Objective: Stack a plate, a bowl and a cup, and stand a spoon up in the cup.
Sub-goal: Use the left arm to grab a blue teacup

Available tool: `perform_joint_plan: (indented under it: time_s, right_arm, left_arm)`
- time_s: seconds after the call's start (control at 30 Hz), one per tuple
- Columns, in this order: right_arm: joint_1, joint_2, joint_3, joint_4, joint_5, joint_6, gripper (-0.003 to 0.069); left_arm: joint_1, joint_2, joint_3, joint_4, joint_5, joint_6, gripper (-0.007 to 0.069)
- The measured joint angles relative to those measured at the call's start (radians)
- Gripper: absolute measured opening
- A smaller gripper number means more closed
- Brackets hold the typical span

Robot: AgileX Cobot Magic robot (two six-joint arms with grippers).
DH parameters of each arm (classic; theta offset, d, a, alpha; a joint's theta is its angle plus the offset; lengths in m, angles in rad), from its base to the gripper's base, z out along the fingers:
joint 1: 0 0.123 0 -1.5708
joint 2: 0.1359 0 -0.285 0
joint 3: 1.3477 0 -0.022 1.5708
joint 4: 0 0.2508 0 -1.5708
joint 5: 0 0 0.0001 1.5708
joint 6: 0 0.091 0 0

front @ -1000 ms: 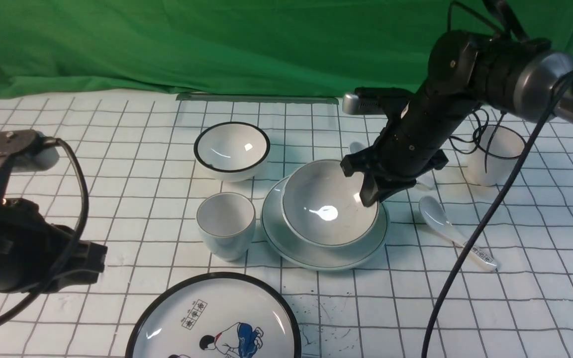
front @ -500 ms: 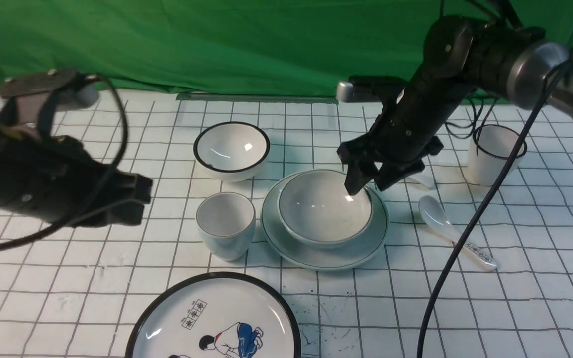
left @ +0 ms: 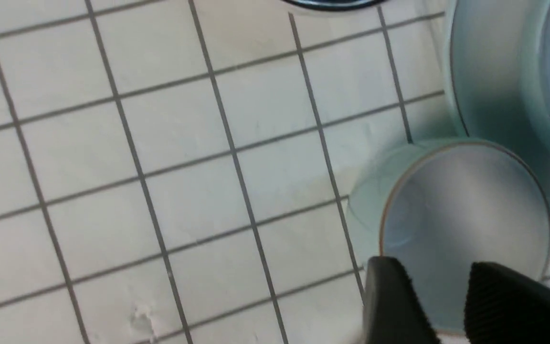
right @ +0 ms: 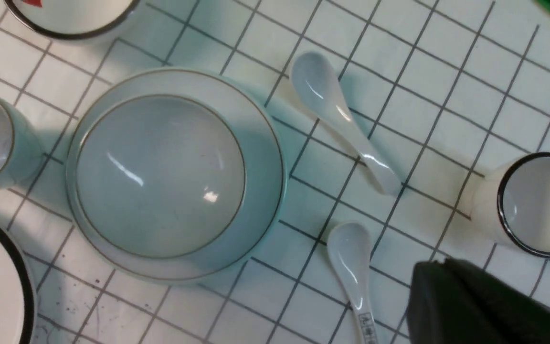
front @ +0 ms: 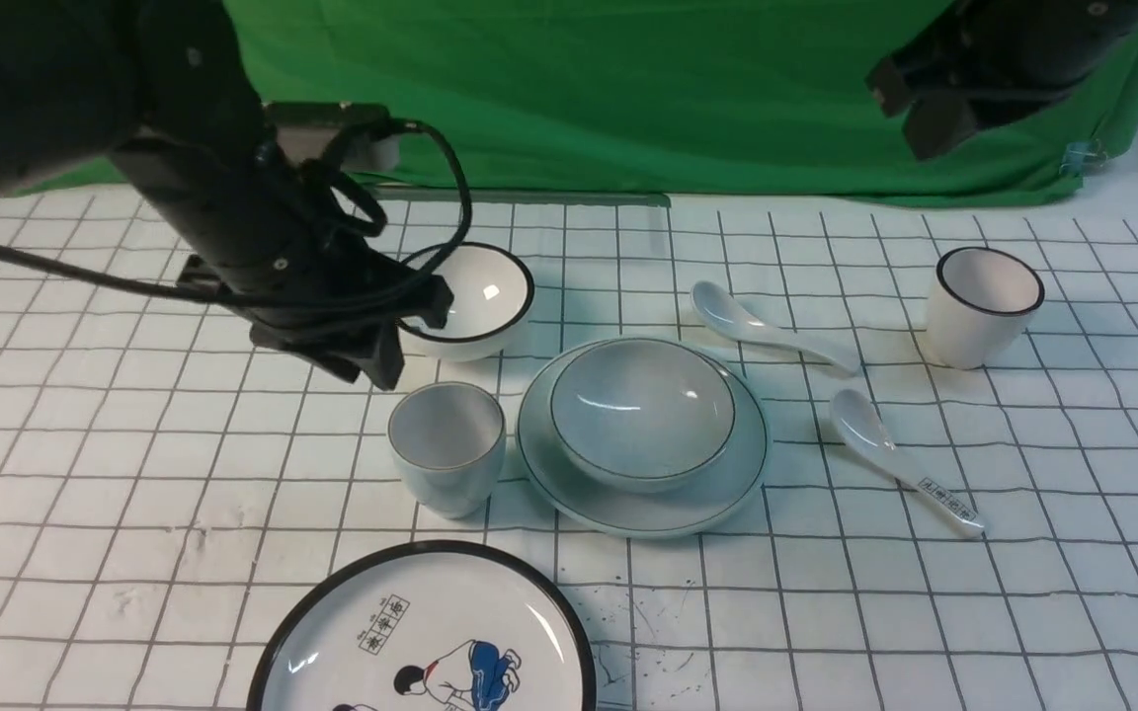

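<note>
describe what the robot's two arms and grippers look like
Both arms are black and bulky. The left arm carries looping black cables and a small grey-ended box near its wrist. The left gripper has two black wedge-shaped fingers, one with a ribbed inner face. Of the right arm only blocky housings show; the right gripper is a dark blunt tip. No markings are visible.

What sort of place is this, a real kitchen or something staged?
Most likely a staged robot test bench, not a kitchen. A green cloth hangs as a backdrop, the table wears a grid-lined cover, and two black machine arms, the left arm and the right arm, reach in above it.
</note>
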Motion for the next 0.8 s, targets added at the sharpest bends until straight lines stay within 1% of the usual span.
perform_joint_plan:
  time_s: [0.03, 0.07, 0.1, 0.13, 0.17, 0.23, 0.3, 0.33, 0.37, 0.4, 0.43, 0.47, 0.5, 0.53, 0.67, 0.8]
  right_arm:
    - [0.0, -0.015, 0.02, 0.0, 0.0, -0.001, 0.005]
    - [0.0, -0.018, 0.023, 0.0, 0.0, -0.001, 0.005]
    - [0.0, -0.029, 0.049, 0.0, 0.0, -0.004, 0.007]
    - [0.0, -0.029, 0.049, 0.0, 0.0, -0.004, 0.0072]
    - [0.0, -0.032, 0.07, 0.0, 0.0, -0.008, 0.0092]
    - [0.0, -0.032, 0.092, 0.0, -0.001, -0.008, 0.0113]
    - [0.0, -0.032, 0.109, 0.0, -0.001, -0.008, 0.0133]
    - [0.0, -0.031, 0.116, 0.0, -0.001, -0.008, 0.0144]
    - [0.0, -0.031, 0.122, 0.0, -0.002, -0.008, 0.016]
    - [0.0, -0.031, 0.126, 0.0, -0.005, -0.008, 0.0168]
    - [0.0, -0.031, 0.127, 0.0, -0.009, -0.008, 0.0177]
    - [0.0, -0.031, 0.128, 0.0, -0.014, -0.008, 0.0181]
    - [0.0, -0.031, 0.129, 0.0, -0.016, -0.008, 0.0183]
    - [0.0, -0.031, 0.13, 0.0, -0.025, -0.008, 0.019]
    - [0.0, -0.031, 0.132, 0.0, -0.04, -0.009, 0.0197]
    - [0.0, -0.031, 0.132, 0.0, -0.055, -0.01, 0.0203]
  left_arm:
    - [0.0, 0.03, -0.003, -0.001, -0.025, -0.001, 0.0307]
    - [0.0, 0.034, -0.003, -0.001, -0.028, -0.001, 0.0314]
    - [0.0, 0.065, -0.006, -0.004, -0.05, -0.003, 0.0363]
    - [0.0, 0.069, -0.006, -0.005, -0.05, -0.003, 0.0363]
    - [0.0, 0.098, -0.006, -0.009, -0.06, -0.011, 0.0386]
    - [-0.001, 0.132, -0.006, -0.011, -0.063, -0.011, 0.0387]
    - [-0.001, 0.154, -0.006, -0.015, -0.062, -0.011, 0.0365]
    - [-0.001, 0.165, -0.006, -0.02, -0.057, -0.011, 0.0333]
    - [-0.001, 0.175, -0.006, -0.031, -0.043, -0.011, 0.0264]
    - [-0.001, 0.178, -0.006, -0.039, -0.034, -0.011, 0.0214]
    - [-0.001, 0.179, -0.007, -0.047, -0.023, -0.011, 0.0131]
    - [-0.002, 0.179, -0.008, -0.046, -0.016, -0.011, 0.0088]
    - [-0.002, 0.179, -0.01, -0.044, -0.011, -0.011, 0.0079]
    - [-0.002, 0.176, -0.024, -0.034, 0.017, -0.016, 0.0046]
    - [-0.002, 0.119, -0.069, -0.015, 0.048, -0.034, 0.0044]
    - [-0.02, 0.061, -0.162, -0.072, 0.047, -0.03, 0.0044]
